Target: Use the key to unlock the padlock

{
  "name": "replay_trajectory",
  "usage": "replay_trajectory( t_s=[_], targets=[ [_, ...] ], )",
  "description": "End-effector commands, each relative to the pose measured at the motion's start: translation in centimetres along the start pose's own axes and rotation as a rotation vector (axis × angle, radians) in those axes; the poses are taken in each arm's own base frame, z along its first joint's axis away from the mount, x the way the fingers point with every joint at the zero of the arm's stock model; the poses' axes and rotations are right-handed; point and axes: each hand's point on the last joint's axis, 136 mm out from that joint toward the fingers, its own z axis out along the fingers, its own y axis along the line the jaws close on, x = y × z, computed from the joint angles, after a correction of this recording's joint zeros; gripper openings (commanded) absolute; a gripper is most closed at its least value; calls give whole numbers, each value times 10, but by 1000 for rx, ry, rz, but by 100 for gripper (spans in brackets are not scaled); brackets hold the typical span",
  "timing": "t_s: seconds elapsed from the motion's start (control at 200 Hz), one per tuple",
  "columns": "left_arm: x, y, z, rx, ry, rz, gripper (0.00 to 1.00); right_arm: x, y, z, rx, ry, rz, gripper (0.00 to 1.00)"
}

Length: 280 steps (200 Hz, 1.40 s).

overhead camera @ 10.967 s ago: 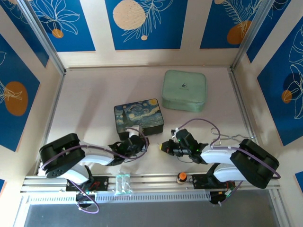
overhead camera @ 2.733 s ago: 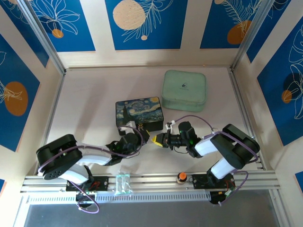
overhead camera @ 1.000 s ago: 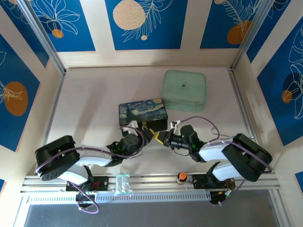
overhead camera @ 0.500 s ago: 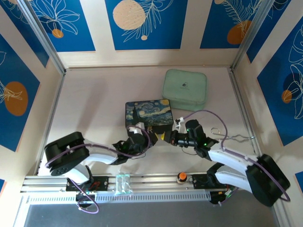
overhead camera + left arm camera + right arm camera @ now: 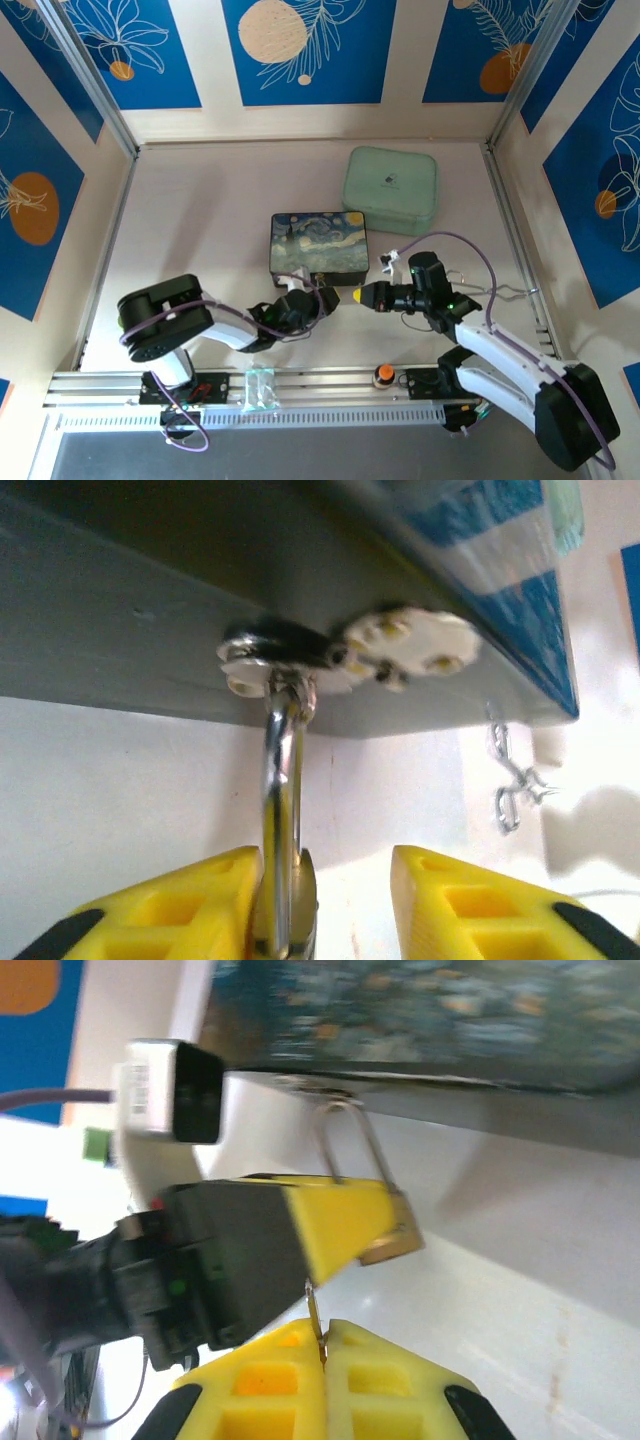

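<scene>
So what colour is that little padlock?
The padlock is brass-gold with a silver shackle; right wrist view shows it best.

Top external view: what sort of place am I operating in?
Likely a purpose-built robot test cell, not a home: a pale tabletop boxed in by blue printed wall panels, an aluminium rail along the near edge, left arm and right arm bolted to it.

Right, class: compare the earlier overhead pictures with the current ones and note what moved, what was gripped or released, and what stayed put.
The starry-night box slid to the right, and the left gripper followed it. That gripper has opened around the padlock, which hangs from the box's hasp. The right gripper, shut on the key, drew back to the right. The green case stayed put.
</scene>
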Motion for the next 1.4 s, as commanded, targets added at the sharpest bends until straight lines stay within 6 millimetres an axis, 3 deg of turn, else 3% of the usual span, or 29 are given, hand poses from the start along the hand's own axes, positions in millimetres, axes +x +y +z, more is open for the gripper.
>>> replay_trajectory(
  t_s=[0.0,0.2,0.325,0.47,0.645,0.755,0.94,1.066,1.311,1.396],
  targets=[
    [-18,-10,-23,2,-76,34,52,0,41,-11,-141,43,-162,0],
    [-50,-26,-66,23,-166,184,53,18,76,-9,-310,173,-242,0],
    [-59,-57,-90,105,-164,357,50,25,88,-7,-338,201,-296,0],
    [-51,-86,-104,278,-77,479,45,36,106,-1,-356,232,-415,0],
    [-18,-128,-121,534,82,600,45,37,118,7,-393,291,-415,0],
    [-14,-131,-126,580,89,615,45,36,120,14,-396,313,-408,0],
    [-23,-123,-128,557,38,571,42,36,117,20,-389,326,-394,0],
    [-28,-120,-129,560,13,543,48,37,113,23,-383,338,-382,0],
    [-22,-134,-125,636,42,543,51,33,101,28,-351,340,-349,0],
    [-28,-134,-122,635,11,520,51,29,96,29,-347,337,-336,0]
  ],
)
